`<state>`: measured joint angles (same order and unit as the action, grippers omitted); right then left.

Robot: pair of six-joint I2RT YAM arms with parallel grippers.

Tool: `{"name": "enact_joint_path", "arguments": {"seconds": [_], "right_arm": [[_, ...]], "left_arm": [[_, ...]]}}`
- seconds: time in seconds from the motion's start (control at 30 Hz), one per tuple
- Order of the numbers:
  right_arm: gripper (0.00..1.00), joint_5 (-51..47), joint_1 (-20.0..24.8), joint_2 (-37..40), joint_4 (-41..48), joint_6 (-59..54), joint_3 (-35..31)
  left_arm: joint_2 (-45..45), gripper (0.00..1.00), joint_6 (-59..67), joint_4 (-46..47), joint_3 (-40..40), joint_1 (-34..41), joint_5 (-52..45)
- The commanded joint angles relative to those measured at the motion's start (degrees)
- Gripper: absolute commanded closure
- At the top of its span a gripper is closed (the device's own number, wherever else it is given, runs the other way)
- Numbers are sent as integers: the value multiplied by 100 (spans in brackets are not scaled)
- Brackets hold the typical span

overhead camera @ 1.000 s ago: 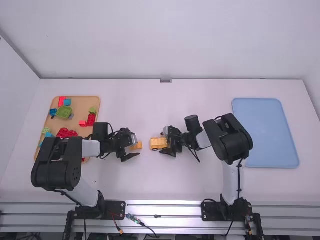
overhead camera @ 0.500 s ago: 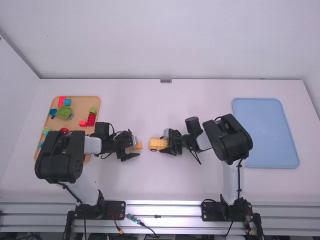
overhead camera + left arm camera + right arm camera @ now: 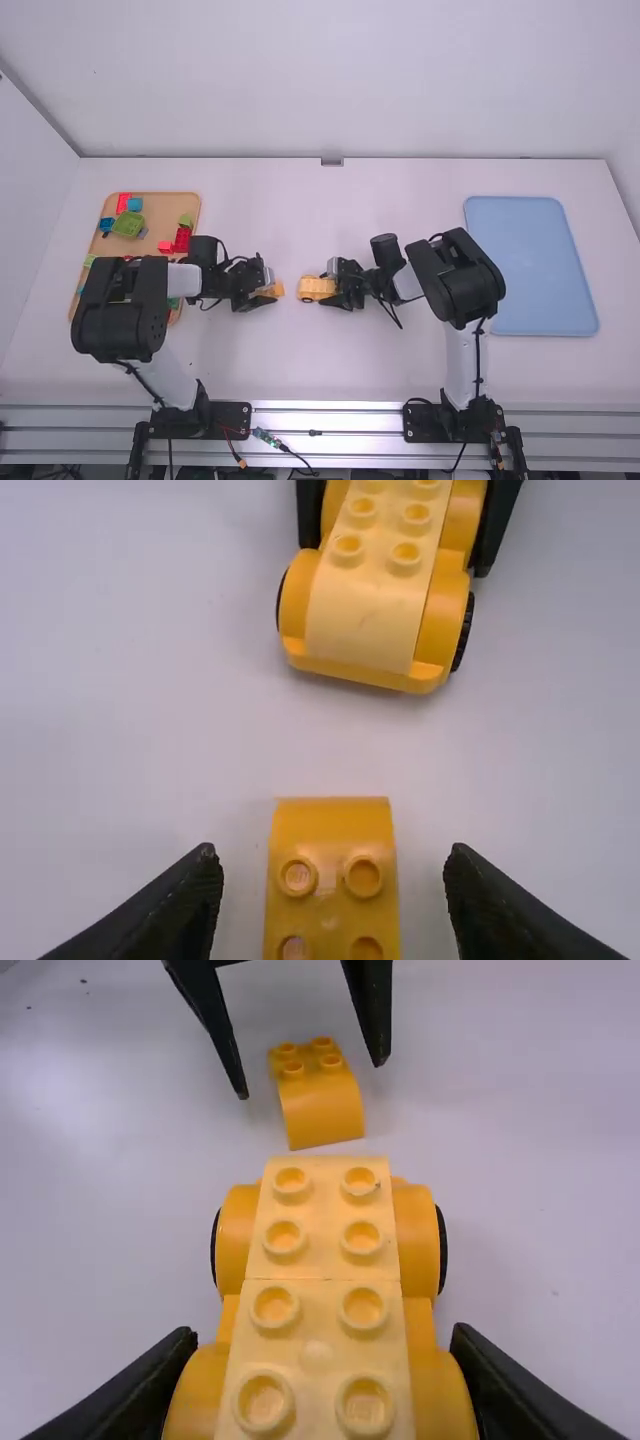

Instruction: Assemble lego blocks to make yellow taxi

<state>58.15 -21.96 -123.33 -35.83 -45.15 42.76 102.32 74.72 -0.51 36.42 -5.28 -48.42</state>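
White table (image 3: pixel 400 360). Tan tray (image 3: pixel 163 212) at far left, loose coloured blocks inside. Left gripper (image 3: pixel 270 288) spread around small yellow block (image 3: pixel 332 825), touching neither side. Near it, yellow car body (image 3: pixel 322 1260), studs up, pinched by right gripper (image 3: pixel 334 288). Blue tray (image 3: pixel 530 265) at far right.

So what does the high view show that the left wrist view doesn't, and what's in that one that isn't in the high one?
High view: the tan tray with colourful blocks, plus the blue tray.
Left wrist view: round bumps, clear enough to pick out one by one.
Both: the small yellow block by the left gripper, and the yellow car in the right gripper.
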Motion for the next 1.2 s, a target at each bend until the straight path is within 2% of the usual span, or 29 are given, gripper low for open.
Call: {"name": "enact_joint_path", "arguments": {"seconds": [0.0,0.27,0.57,0.7,0.87,0.93,1.07,1.17], "right_arm": [[43,79,-15,-102,17,35,-37],[43,94,-15,-102,20,35,-37],[42,103,-17,-102,20,35,-35],[42,107,-15,-102,17,35,-37],[42,103,-15,-102,20,35,-35],[42,101,-15,-102,20,35,-35],[42,101,-17,-102,15,35,-35],[42,101,-15,-102,9,35,-35]], "left_arm": [[105,46,90,9,22,-85,-151],[105,50,87,-634,-369,-310,-487],[147,48,70,-750,-376,-341,-772],[372,48,-41,-664,-170,-339,-774],[650,48,328,-98,155,-339,-817],[685,51,503,133,264,-337,-809],[687,52,479,282,367,-330,-772],[687,63,479,260,337,-328,-772]]}}
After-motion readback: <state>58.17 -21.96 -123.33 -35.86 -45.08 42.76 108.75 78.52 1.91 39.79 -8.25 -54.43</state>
